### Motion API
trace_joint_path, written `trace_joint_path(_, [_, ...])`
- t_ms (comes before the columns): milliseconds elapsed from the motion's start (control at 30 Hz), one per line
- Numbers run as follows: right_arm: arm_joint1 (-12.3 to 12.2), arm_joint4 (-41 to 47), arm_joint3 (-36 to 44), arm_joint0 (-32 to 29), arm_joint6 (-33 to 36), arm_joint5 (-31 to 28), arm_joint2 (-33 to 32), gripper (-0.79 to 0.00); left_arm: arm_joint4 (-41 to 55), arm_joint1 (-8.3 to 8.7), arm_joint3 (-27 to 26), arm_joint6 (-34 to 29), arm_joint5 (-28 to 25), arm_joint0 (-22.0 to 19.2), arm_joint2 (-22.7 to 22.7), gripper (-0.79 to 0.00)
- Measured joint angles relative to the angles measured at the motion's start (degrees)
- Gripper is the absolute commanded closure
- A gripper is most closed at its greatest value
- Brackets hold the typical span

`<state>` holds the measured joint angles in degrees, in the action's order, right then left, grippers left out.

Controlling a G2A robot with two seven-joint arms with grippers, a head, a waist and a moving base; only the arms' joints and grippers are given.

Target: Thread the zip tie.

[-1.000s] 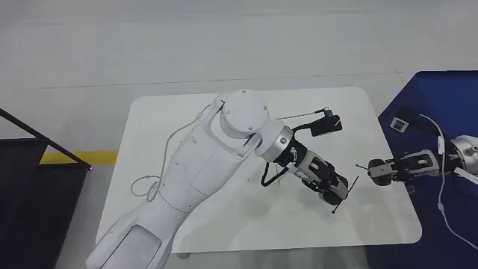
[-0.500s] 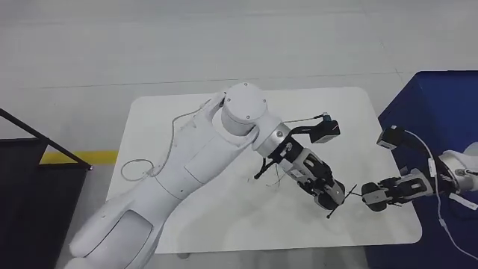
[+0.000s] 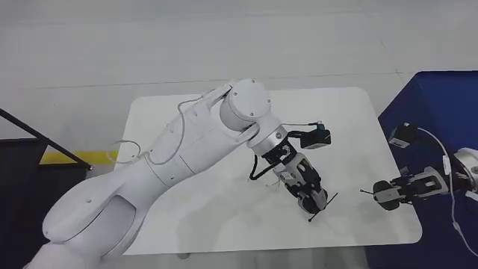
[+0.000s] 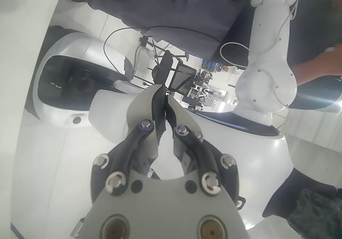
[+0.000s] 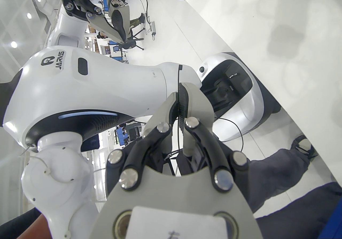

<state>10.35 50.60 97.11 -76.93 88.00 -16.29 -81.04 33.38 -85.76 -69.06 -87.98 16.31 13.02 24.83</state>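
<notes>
Two claws, both pinched narrow | left gripper clamps the zip tie crosswise, both ends free beyond its tip, likely to offer an end for threading | right gripper sits well apart to the right, by the table edge, nipping a thin black strip that points left.

the left gripper, with the zip tie clamped in its jaws, has been drawn away from the tabletop's right edge and toward its near edge. the right gripper, brought close to the tie half a second ago, has been pulled back to the right edge, so a gap has been opened.
</notes>
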Motion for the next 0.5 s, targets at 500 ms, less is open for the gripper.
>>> trace_joint_path(500, [1.0, -3.3, 4.9, -0.2, 0.0, 0.0, 0.8, 0.000, -0.2, -0.70, -1.5, 0.8, 0.8, 1.7, -1.1, 0.000])
